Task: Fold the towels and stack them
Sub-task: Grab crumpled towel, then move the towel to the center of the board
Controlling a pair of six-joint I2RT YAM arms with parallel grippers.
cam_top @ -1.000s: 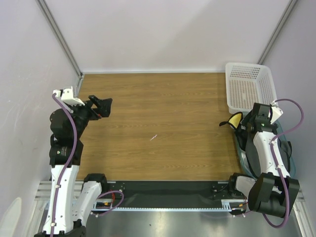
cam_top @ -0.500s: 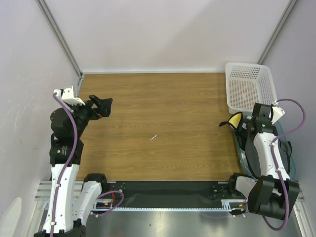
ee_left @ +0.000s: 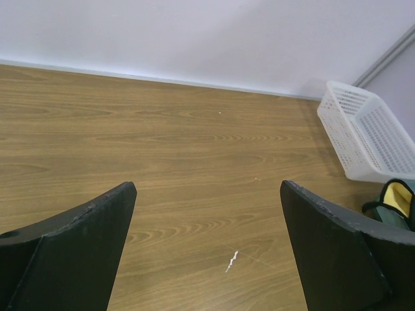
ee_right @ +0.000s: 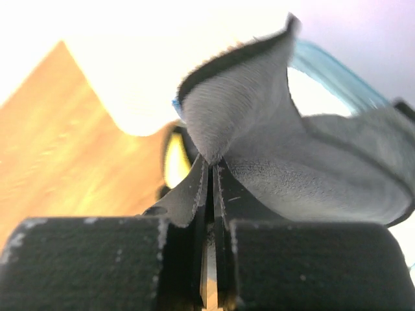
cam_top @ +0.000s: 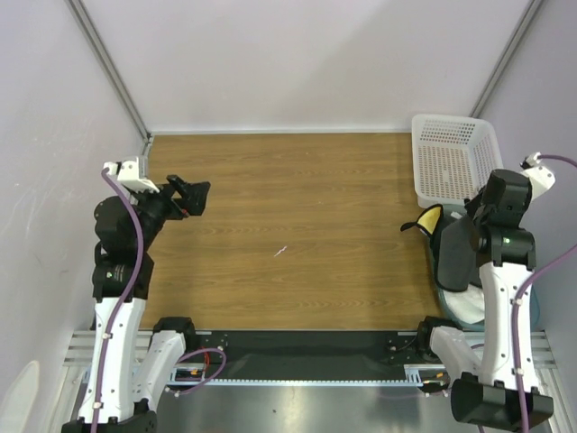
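My right gripper [ee_right: 211, 172] is shut on a fold of the dark grey towel [ee_right: 285, 162], whose cloth bulges up out of the jaws. In the top view this towel [cam_top: 453, 257] hangs from the raised right gripper [cam_top: 476, 225] at the table's right edge. The yellow towel [cam_top: 431, 219] with its dark edge lies just left of it and also shows in the left wrist view [ee_left: 397, 196]. A piece of the white towel [cam_top: 469, 308] peeks out below the grey one. My left gripper [cam_top: 194, 197] hovers over the far left of the table, open and holding nothing [ee_left: 207, 188].
A white perforated basket [cam_top: 451, 162] stands at the back right corner, also in the left wrist view [ee_left: 369, 139]. A small white mark [cam_top: 281, 250] lies mid-table on the wooden top [cam_top: 297, 198]. Walls close in on the left, back and right.
My right gripper has shut on the dark grey towel and risen, lifting the cloth off the pile. The left arm has barely shifted.
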